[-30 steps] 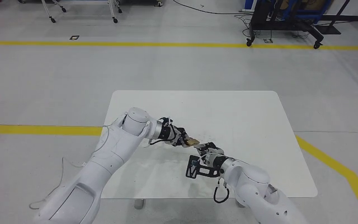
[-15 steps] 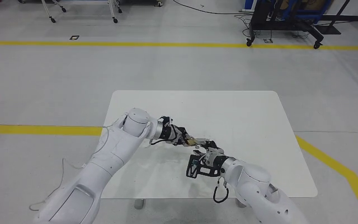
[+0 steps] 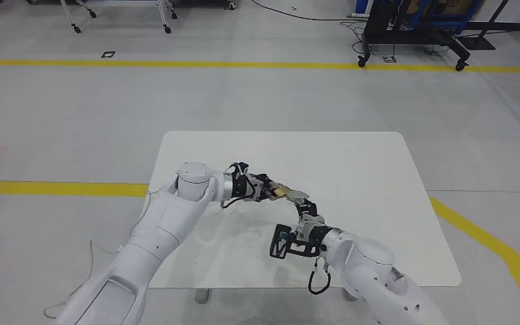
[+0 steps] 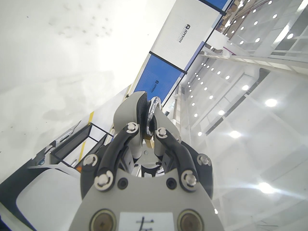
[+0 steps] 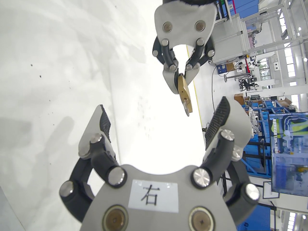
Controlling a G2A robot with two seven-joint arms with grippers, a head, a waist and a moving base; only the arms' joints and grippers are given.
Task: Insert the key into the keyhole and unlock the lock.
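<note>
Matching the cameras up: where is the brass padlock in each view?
Top view: brass padlock over the white table's middle.
Left wrist view: a brass sliver deep in the left pincer's grip.
Right wrist view: the padlock sticks out of that pincer.
Shared landmark: the left pincer gripping it.

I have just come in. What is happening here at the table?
The left gripper holds a brass lock over the white table, pinched at one end. A small silver part, perhaps the key, sticks out of its other end. The right gripper faces it, open and holding nothing.
</note>
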